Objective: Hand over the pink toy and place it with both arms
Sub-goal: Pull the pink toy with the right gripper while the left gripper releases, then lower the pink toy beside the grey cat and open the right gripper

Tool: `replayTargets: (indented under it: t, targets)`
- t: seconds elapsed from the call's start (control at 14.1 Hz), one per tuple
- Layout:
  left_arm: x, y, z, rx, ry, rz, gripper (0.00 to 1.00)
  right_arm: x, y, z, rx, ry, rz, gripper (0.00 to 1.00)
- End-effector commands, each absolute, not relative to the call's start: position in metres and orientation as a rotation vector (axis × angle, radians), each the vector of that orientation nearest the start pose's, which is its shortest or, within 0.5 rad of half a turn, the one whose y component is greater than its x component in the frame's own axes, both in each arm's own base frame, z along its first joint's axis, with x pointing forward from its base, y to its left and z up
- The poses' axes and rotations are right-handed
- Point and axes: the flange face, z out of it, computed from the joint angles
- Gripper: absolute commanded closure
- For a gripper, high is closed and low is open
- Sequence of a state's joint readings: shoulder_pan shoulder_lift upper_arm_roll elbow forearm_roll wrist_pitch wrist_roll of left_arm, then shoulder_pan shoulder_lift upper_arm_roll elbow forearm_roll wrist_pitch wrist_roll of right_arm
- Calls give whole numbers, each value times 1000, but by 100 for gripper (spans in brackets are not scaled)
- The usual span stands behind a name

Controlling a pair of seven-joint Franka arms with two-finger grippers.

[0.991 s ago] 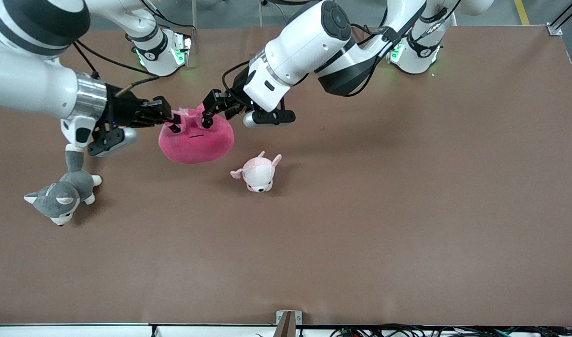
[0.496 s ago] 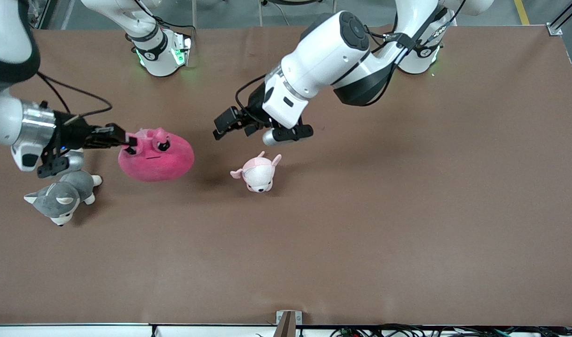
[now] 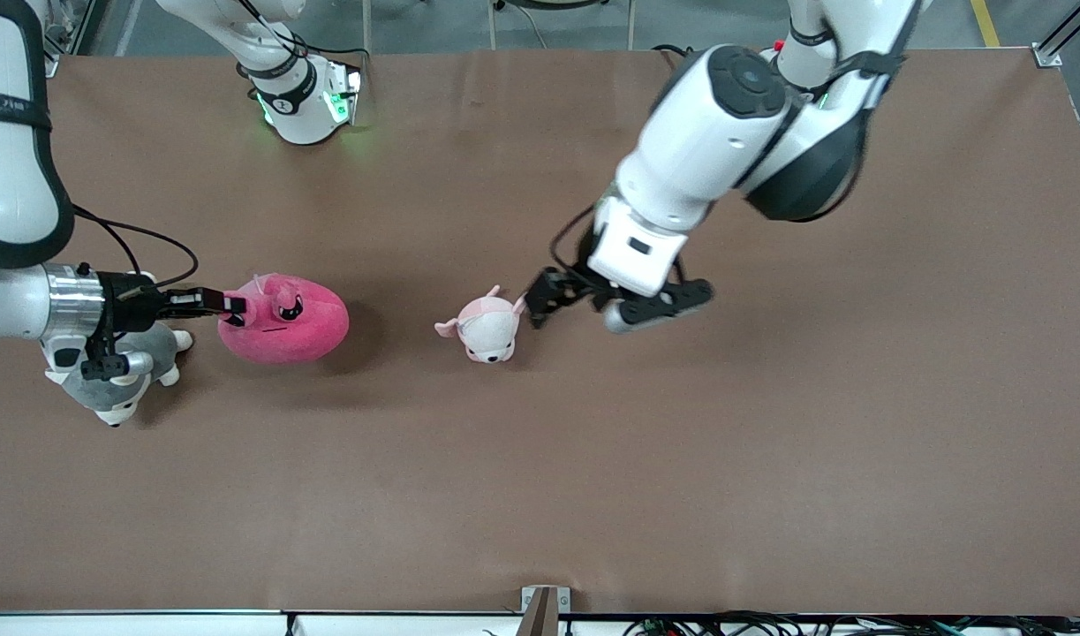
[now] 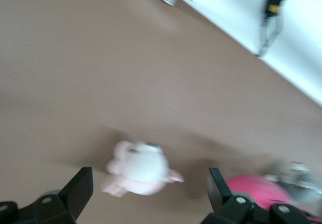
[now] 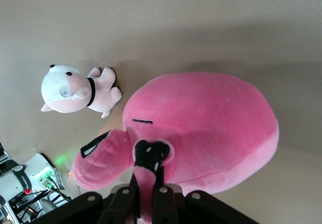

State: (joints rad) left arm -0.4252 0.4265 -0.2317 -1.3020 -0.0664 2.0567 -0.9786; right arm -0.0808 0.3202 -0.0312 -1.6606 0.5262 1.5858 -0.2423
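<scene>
The pink toy (image 3: pixel 285 320) is a round hot-pink plush with dark eyes, down toward the right arm's end of the table. My right gripper (image 3: pixel 236 306) is shut on a small flap at its top edge. In the right wrist view the fingers (image 5: pixel 162 183) pinch that pink stalk, and the toy's body (image 5: pixel 211 128) bulges past them. Whether the toy rests on the table or hangs just above it I cannot tell. My left gripper (image 3: pixel 540 305) is open and holds nothing. It is moving past the pale puppy plush (image 3: pixel 487 329), which shows between its fingertips (image 4: pixel 80 186).
A grey-and-white husky plush (image 3: pixel 116 393) lies partly under the right wrist, beside the pink toy. The puppy plush (image 5: pixel 70 88) lies mid-table between the two grippers. The brown tabletop (image 3: pixel 681 459) stretches nearer the front camera and toward the left arm's end.
The left gripper opened, let go of the pink toy and drew back toward its own end, passing the puppy plush. The right arm carried the toy toward its end, lower down.
</scene>
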Motion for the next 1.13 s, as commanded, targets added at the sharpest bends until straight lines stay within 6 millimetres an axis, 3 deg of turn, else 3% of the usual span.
replayTargets:
  t: [0.0,0.14,0.5,0.71,0.99,1.06]
  targets:
    - [592,-360,543,-3247,-440,-241,0,614,-32,399,-2480,3,363,98]
    - [597,-327,557,-3082,-341,-345,0,616,-40,381,-2444,7,372,98]
    - [609,-239,597,-3007,-276,-336,0,623,-37,347,-2365,43,390,98]
    - [600,-191,628,-2980,-213,-290,0,627,-33,337,-2369,45,381,98]
    - [583,-125,666,-3056,-137,-217,0,627,-42,323,-2369,73,386,98]
    - [579,-117,668,-3063,-113,-189,0,627,-41,322,-2368,73,388,98]
